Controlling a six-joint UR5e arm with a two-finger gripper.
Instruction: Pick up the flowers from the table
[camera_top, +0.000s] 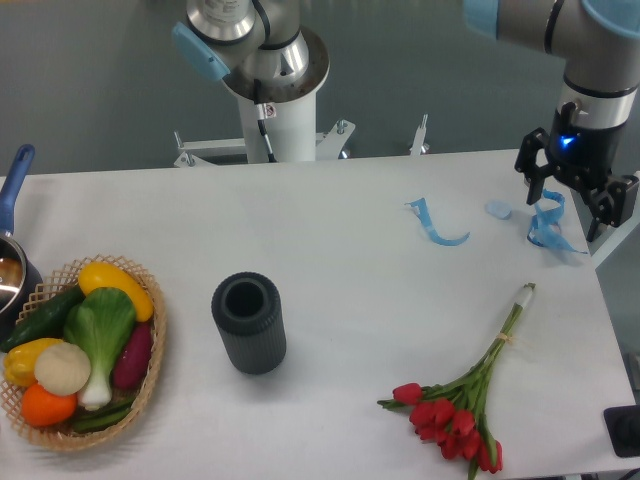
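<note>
You have the bunch of red tulips with green stems lying flat on the white rectangular tabletop, front right. Your black two-finger gripper hangs with fingers spread at the far right edge, well apart from the bunch, beside blue ribbon scraps.

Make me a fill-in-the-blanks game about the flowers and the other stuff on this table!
1. The flowers have petals coloured ____.
2. The basket of vegetables sits at the table's ____ edge in the picture.
3. The dark ribbed cylinder stands between the basket and the ____.
4. The tool hangs open near some ____ ribbons.

Missing words: red; left; flowers; blue
</note>
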